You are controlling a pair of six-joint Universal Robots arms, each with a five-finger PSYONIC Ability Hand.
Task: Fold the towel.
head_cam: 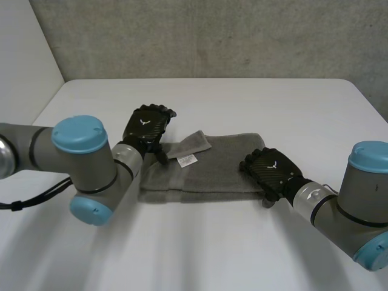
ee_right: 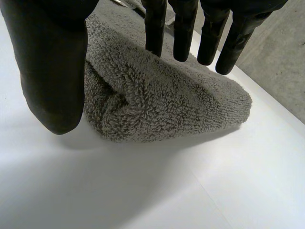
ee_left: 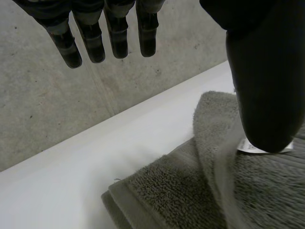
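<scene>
A grey towel (head_cam: 212, 170) lies folded in a long strip across the middle of the white table, with a white label (head_cam: 187, 160) on top and one corner (head_cam: 195, 143) flipped up. My left hand (head_cam: 145, 126) hovers over the strip's left end, fingers straight and apart from the thumb, nothing in it. In the left wrist view the towel (ee_left: 190, 191) and its label (ee_left: 248, 148) lie under the thumb (ee_left: 267, 95). My right hand (head_cam: 271, 171) sits at the strip's right end. There the rounded towel end (ee_right: 157, 105) lies between my thumb (ee_right: 52, 71) and straight fingers (ee_right: 183, 33), not pinched.
The white table (head_cam: 242, 103) has bare surface all round the towel. A grey wall (head_cam: 212, 36) stands behind the table's far edge. Both arms reach in from the near side.
</scene>
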